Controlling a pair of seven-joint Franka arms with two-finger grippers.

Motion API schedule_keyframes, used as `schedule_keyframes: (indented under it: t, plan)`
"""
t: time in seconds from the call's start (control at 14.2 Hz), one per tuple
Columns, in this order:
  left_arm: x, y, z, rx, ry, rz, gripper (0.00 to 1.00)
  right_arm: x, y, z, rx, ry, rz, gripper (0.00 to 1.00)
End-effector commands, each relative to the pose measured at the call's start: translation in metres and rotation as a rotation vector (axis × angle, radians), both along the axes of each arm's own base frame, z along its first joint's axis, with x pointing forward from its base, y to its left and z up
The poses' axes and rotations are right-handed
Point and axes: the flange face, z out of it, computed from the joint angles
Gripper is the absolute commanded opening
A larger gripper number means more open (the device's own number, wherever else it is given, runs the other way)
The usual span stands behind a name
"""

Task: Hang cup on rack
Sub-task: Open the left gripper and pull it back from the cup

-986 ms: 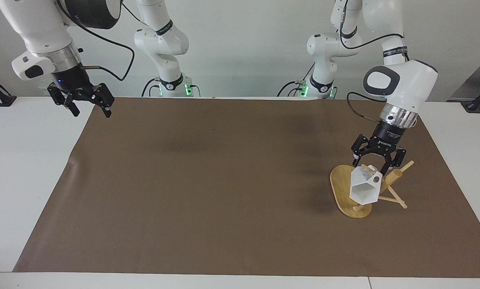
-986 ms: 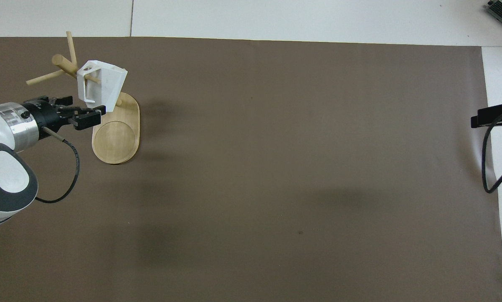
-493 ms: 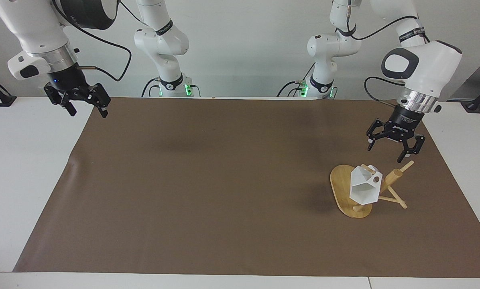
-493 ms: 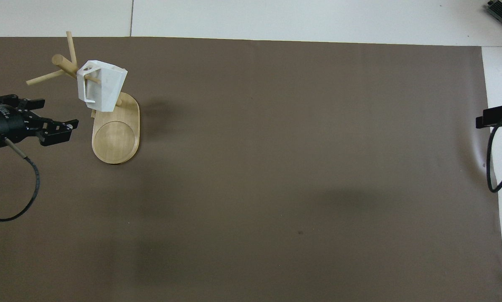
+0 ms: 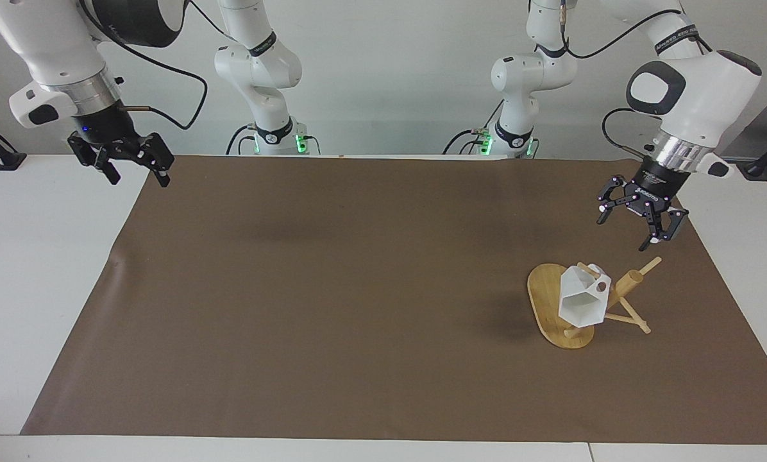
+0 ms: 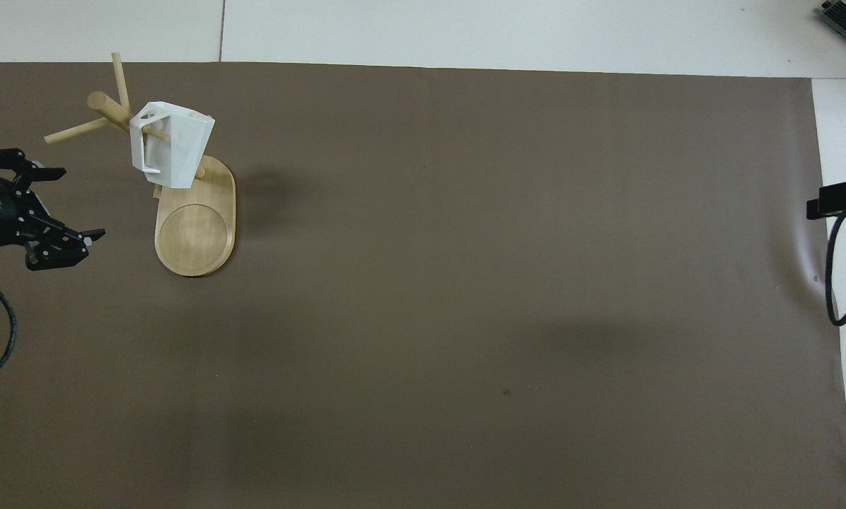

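Left gripper [image 5: 637, 222] hangs unclenched and empty above the mat, clear of the rack [image 5: 560, 311]; the right gripper [image 5: 130, 167], also unclenched, waits well apart from the rack. On the rack, the cup [image 5: 582, 301] hangs by its handle on a peg. A shallow seat could let it slide off.

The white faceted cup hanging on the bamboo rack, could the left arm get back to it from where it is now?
Probably yes. The left gripper hangs open in the air above the brown mat, nothing lies between it and the white faceted cup, which hangs by its handle on a peg of the bamboo rack.
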Motion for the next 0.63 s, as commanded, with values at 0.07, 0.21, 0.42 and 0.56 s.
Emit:
schedule_keyframes:
  t: [0.07,0.21,0.42,0.56]
  plan:
    - [-0.003,0.016,0.017,0.112,-0.039,-0.297,1.00,-0.008,0.003,0.002,-0.015,0.011,-0.012,1.00]
    - [-0.004,0.017,0.017,0.162,-0.058,-0.461,1.00,-0.008,0.003,0.002,-0.015,0.011,-0.012,1.00]
    - [0.001,0.008,0.032,0.244,-0.083,-0.603,1.00,-0.008,0.003,0.002,-0.015,0.011,-0.012,1.00]
    - [0.003,-0.009,0.039,0.304,-0.075,-0.692,1.00,-0.008,0.003,0.002,-0.015,0.011,-0.014,1.00]
